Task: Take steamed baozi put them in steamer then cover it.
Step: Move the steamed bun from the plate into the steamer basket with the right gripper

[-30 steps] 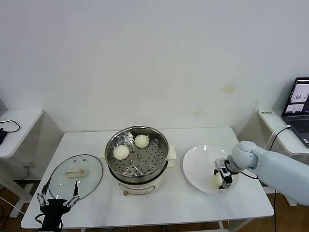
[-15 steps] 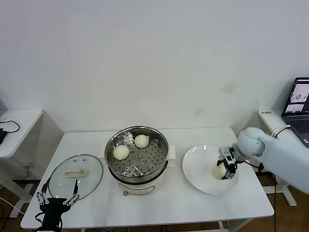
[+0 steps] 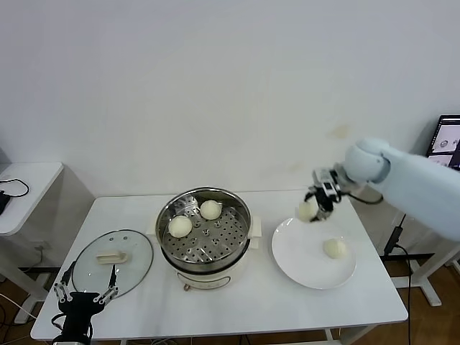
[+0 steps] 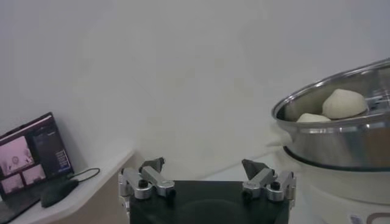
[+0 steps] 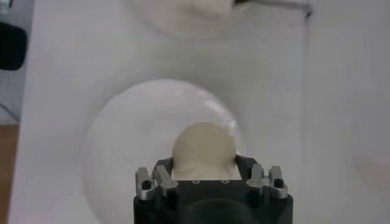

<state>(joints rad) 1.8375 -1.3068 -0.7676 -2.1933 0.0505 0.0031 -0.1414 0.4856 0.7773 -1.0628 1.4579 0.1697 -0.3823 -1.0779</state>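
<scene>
Hard to see much of the right tool (image 3: 317, 203) from the head camera, since it was small and partly behind the bun it carried. The right wrist camera helped: the fingers (image 5: 162, 180) were closed around a cream baozi (image 5: 204, 151), which bulged out past the tool body. So that one was gripped and up in the air, above the far rim of the white plate (image 3: 296, 256). Whether the baozi was squashed at all, I couldn't tell.

The left tool (image 3: 87, 300) sat low at the near-left corner of the tabletop (image 3: 251, 302), cut off by the bottom edge of the head view. Its wrist camera showed the two fingers (image 4: 147, 181) spread wide apart with nothing between them.

Compared with a second earlier, the right arm had lifted off the plate and swung back and up toward the steamer (image 3: 205, 230); before that it was down in the plate at the baozi. One baozi (image 3: 334, 248) stayed behind on the plate. The two baozi in the steamer, one nearer the left (image 3: 180, 226) and one toward the back (image 3: 210, 209), hadn't moved on the perforated tray. The cover (image 3: 113, 259) lay flat on the tabletop left of the steamer, same spot, handle up. The left arm hadn't really budged either.
</scene>
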